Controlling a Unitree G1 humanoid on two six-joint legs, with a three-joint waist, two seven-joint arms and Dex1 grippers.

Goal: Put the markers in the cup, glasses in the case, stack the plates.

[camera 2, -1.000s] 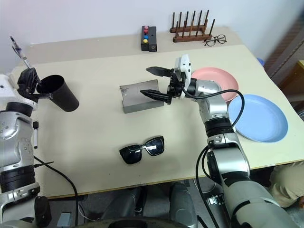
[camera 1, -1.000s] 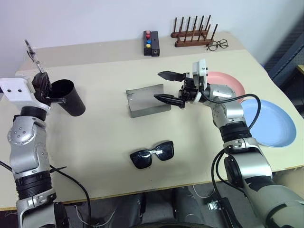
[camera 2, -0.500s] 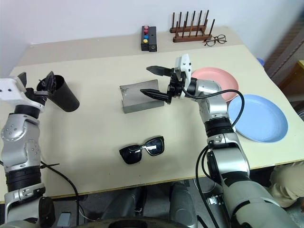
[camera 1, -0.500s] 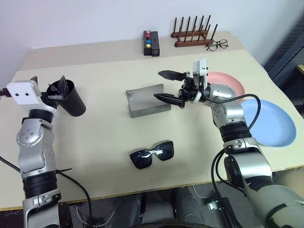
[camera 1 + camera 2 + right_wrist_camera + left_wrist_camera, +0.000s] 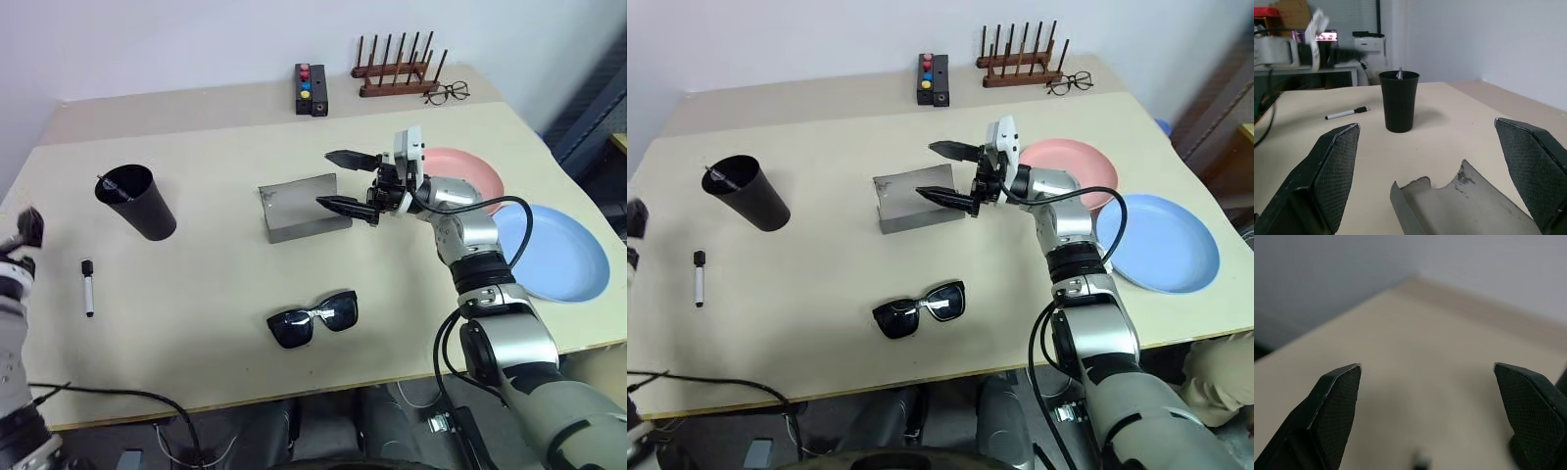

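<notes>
The black cup (image 5: 135, 201) stands upright at the table's left, and the tip of a silver-and-black pen (image 5: 1399, 72) pokes over its rim. In front of the cup, to its left, the white marker (image 5: 88, 287) with its black cap lies flat on the table. The grey case (image 5: 304, 208) lies open mid-table, with my right gripper (image 5: 348, 181) open and empty just above its right end. Black sunglasses (image 5: 313, 318) lie nearer the front edge. The pink plate (image 5: 475, 168) and the blue plate (image 5: 563, 255) sit side by side at the right. My left gripper (image 5: 1425, 365) is open at the far left edge.
A black button box (image 5: 312, 88), a wooden peg rack (image 5: 397, 69) and wire-framed spectacles (image 5: 448, 93) stand along the back edge. A black cable (image 5: 98, 397) runs along the front left edge of the table.
My left gripper let the pen drop into the cup, opened, and drew back to the left edge of the table. The right arm has kept still.
</notes>
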